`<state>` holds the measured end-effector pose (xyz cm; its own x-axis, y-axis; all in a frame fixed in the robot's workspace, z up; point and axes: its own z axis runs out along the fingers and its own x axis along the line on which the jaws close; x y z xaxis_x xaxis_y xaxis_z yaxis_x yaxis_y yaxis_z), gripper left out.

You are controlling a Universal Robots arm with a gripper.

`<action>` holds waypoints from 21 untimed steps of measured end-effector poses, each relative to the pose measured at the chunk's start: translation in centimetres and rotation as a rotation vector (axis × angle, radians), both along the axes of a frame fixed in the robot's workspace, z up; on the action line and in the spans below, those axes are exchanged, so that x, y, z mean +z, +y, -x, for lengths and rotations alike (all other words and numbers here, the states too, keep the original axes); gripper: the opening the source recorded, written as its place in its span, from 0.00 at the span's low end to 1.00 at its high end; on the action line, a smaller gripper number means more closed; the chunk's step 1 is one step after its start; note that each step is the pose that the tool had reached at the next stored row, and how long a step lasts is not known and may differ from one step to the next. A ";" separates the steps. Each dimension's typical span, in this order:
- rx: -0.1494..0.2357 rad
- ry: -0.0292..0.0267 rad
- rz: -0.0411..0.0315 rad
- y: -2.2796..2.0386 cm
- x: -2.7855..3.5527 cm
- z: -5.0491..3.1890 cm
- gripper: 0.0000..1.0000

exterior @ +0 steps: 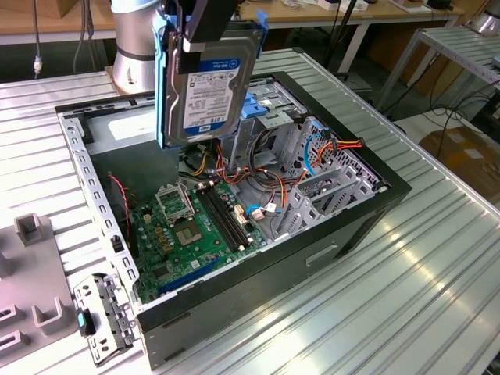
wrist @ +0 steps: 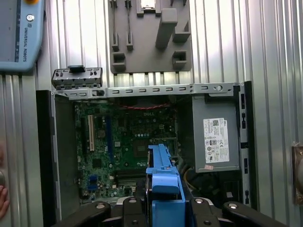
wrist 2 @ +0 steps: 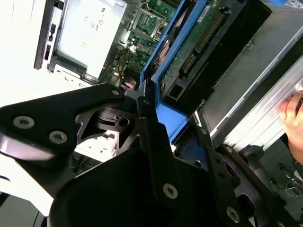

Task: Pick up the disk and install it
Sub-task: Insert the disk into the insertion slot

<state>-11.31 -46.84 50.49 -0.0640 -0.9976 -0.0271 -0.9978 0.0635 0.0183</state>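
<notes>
one gripper (exterior: 200, 35) is clamped on the top edge of the disk (exterior: 209, 90), which hangs upright in the air over the open computer case (exterior: 258, 293), above the green board (exterior: 187, 226).

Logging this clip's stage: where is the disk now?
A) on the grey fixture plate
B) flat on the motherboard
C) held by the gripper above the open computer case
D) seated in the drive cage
C: the exterior view shows the gripper clamping the disk upright over the open computer case.
</notes>
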 end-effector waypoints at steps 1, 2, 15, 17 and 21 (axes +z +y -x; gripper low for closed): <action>0.000 0.0000 -0.0001 -0.12 -0.01 0.00 0.37; 0.000 -0.0001 -0.0001 -0.22 -0.01 0.00 0.37; 0.000 0.0000 -0.0001 -1.92 -0.05 -0.01 0.37; 0.000 -0.0001 -0.0001 -2.97 -0.07 0.00 0.37; 0.000 0.0001 0.0003 -4.16 -0.18 -0.87 0.37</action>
